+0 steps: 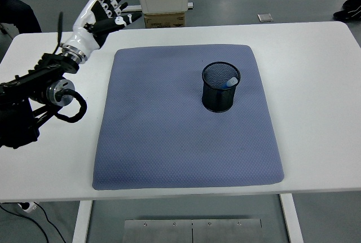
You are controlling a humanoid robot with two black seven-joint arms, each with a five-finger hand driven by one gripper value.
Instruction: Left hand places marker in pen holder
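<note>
The bench [316,85] has a smooth white top with a slight sheen, the blue-grey mat [169,141] looks like matt cloth with a fine dimpled texture, the pen holder [220,87] is black metal mesh, and the left hand [98,14] has glossy white plastic shells.

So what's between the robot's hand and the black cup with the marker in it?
Only bare blue mat and a bit of white table, seen from the head view. The left hand is open, far from the cup.
</note>
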